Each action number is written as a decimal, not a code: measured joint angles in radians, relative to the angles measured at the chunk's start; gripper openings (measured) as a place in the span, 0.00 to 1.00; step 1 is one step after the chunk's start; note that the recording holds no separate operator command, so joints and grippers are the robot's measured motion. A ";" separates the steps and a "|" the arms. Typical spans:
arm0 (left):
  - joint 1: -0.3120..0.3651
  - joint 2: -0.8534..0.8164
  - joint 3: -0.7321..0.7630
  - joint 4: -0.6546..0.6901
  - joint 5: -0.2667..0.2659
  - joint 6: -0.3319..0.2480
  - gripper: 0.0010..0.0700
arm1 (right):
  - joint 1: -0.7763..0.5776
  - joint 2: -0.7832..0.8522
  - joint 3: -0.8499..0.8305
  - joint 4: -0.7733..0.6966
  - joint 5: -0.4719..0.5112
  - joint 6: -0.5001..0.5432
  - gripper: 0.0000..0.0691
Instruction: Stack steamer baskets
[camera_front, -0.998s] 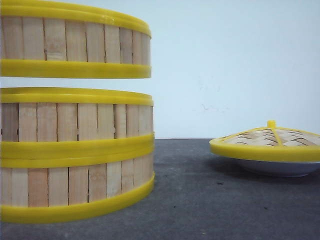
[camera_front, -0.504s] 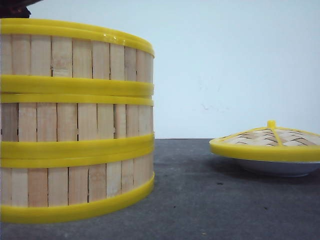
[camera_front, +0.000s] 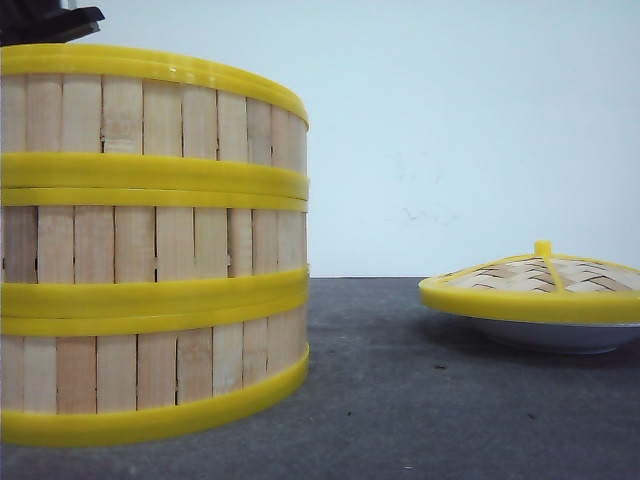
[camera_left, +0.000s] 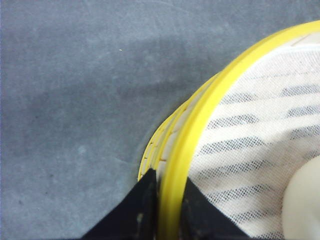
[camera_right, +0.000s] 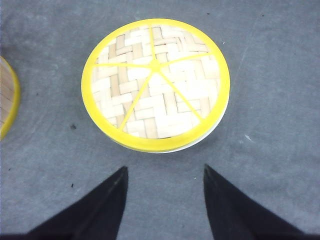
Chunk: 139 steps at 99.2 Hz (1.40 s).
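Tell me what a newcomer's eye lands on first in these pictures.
The tall stack of three steamer baskets fills the left of the front view, slats banded by yellow rings. The left gripper straddles the top basket's rim. To the right, a woven lid sits on a white plate, with the right gripper open above the table before it.

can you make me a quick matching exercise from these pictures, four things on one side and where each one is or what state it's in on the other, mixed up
Things:
1. top steamer basket
2. woven lid
3. left gripper
4. right gripper

Places or states:
A. open, holding nothing, above the bare table near the lid
B. resting on a white plate
C. fingers either side of a yellow rim
D. sitting on two other baskets

Pairs: 1-D, 2-B, 3-C, 4-A
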 joint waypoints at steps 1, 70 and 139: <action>0.000 0.000 0.000 0.000 -0.002 0.000 0.02 | 0.000 0.000 0.000 0.000 0.000 0.000 0.42; -0.001 0.000 0.000 0.040 -0.022 -0.019 0.42 | -0.010 0.036 -0.011 0.107 0.003 -0.013 0.62; -0.013 -0.087 0.000 0.027 -0.049 -0.019 0.42 | -0.100 0.478 -0.115 0.603 -0.182 -0.088 0.63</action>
